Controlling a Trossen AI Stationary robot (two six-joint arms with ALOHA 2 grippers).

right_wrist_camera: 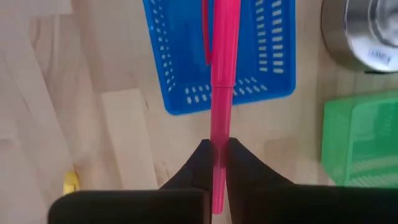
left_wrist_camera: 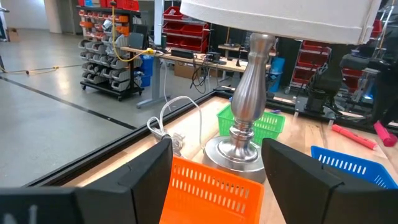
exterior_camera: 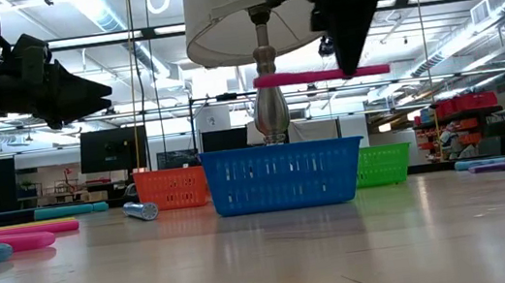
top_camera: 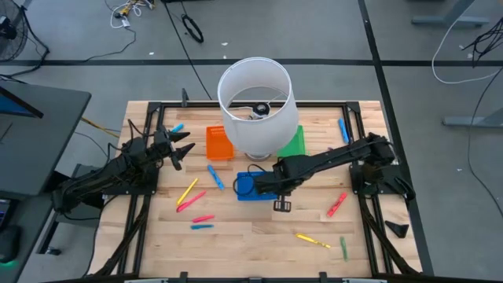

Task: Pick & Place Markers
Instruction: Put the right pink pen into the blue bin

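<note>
Wooden table (top_camera: 259,236) with bare boards along its near edge, lamp (top_camera: 255,106) at the back, blue tray (exterior_camera: 280,175) mid-table, right gripper (right_wrist_camera: 216,155) above it, fingers pinched on a level pink marker (exterior_camera: 320,75), left gripper (top_camera: 182,147) waiting beside the orange tray (top_camera: 219,143), fingers spread and empty, other markers (top_camera: 202,222) scattered in front.

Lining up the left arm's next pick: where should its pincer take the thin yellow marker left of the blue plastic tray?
I'd grip the thin yellow marker at mid-length, from straight above, fingers across its width: it lies flat and diagonal, with a pink-red marker crowding one end. The open left pincer hovers beside the orange plastic tray.
</note>
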